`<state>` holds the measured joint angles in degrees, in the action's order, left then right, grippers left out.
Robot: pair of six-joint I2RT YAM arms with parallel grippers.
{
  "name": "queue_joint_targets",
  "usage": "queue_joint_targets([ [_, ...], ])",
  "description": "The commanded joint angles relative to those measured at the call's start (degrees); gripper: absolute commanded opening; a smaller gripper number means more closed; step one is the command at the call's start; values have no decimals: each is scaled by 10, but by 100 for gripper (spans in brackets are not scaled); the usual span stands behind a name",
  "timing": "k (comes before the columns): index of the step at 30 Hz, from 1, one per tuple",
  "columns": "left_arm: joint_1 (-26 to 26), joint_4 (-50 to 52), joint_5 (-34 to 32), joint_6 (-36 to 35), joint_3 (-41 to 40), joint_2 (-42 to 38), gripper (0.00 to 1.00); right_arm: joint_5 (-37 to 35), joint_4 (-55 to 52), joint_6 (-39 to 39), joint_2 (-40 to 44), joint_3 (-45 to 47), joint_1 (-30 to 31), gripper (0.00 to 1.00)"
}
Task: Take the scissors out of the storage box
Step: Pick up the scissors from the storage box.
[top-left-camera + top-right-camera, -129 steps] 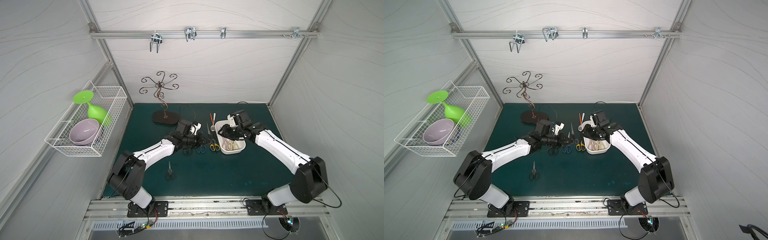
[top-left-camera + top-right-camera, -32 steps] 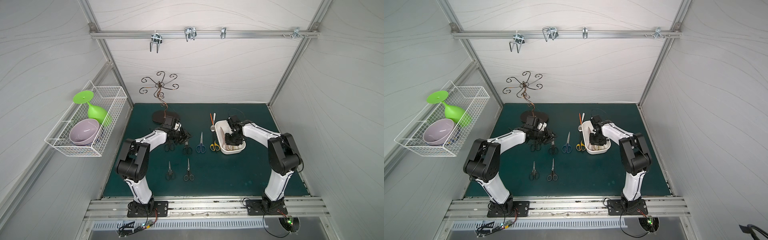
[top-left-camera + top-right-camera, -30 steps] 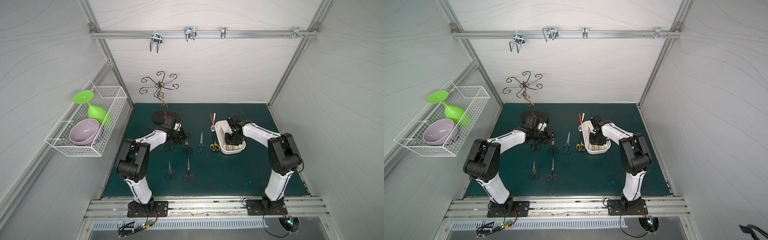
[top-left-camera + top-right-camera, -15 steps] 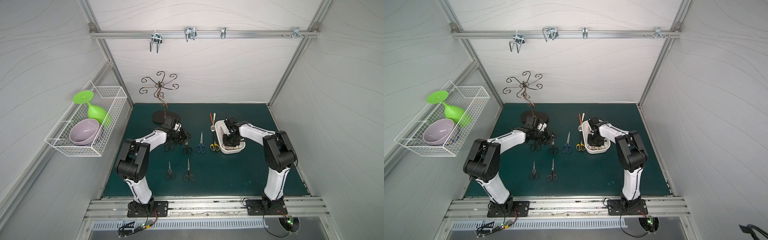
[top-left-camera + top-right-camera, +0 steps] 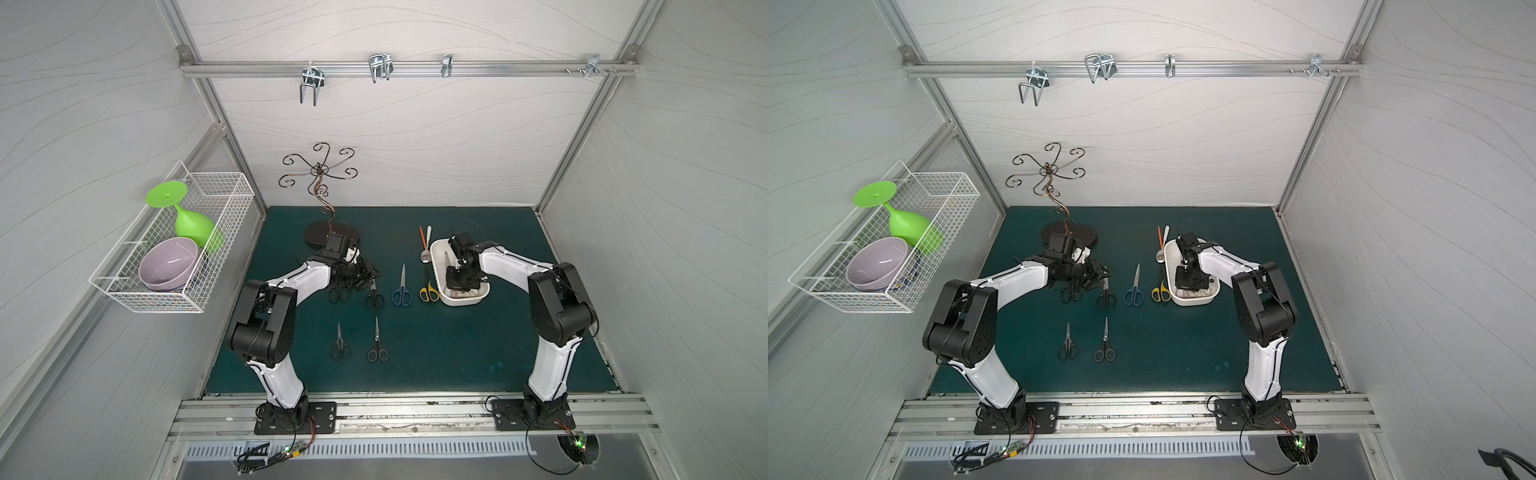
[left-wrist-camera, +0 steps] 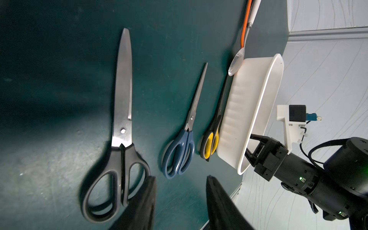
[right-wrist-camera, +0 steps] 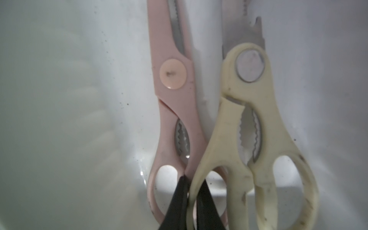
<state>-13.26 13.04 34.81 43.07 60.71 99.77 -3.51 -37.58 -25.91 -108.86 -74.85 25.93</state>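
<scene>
While six pairs lie out on the mat (image 5: 457, 353), both top views show the box (image 5: 465, 300) at the right end of the far row, with the right gripper (image 5: 459, 286) lowered inside it. Just beside the box lie the yellow scissors (image 5: 428, 291), then the blue scissors (image 5: 401, 286). Four black scissors (image 5: 1104, 344) lie further left, two in that row and two nearer the front. The left gripper (image 5: 368, 276) hangs low over the far two.

From the left wrist, the left gripper (image 6: 179, 199) is released, nothing between its fingers (image 6: 147, 201), above bare mat between one of the black scissors and the blue scissors. The yellow scissors touch the box's side wall. A spoon (image 6: 237, 61) rests its bowl against the box's end, an orange stick (image 6: 245, 25) alongside its handle.

From the right wrist, the pink shears (image 7: 175, 99) and cream shears (image 7: 249, 129) lie side by side in the box, handles touching. The right gripper (image 7: 193, 191) is clenched on the cream shears' handle ring, the one next to the pink shears.
</scene>
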Motion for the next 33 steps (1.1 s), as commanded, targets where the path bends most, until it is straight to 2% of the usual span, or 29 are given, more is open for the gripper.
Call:
queue_joint_targets([
  [1, 3, -3, 9, -12, 1, -21, 45, -22, -15, 9, 28, -10, 0, 11],
  [8, 3, -3, 10, -12, -5, -27, 45, -22, -12, 24, 30, -16, -8, 5],
  [15, 3, -6, 10, -10, -10, -29, 45, -14, -22, 32, 36, -34, -16, 15],
  [19, 3, -6, 11, -11, -10, -31, 45, -9, -17, 29, 30, -35, -19, 15],
  [22, 3, -4, 10, -11, -12, -33, 45, -6, -10, 26, 31, -34, -21, 11],
  [27, 3, -5, 11, -12, -13, -35, 45, -4, -4, 26, 36, -33, -23, 0],
  [33, 4, -6, 11, -9, -14, -38, 45, -3, -4, 27, 56, -35, -23, 0],
])
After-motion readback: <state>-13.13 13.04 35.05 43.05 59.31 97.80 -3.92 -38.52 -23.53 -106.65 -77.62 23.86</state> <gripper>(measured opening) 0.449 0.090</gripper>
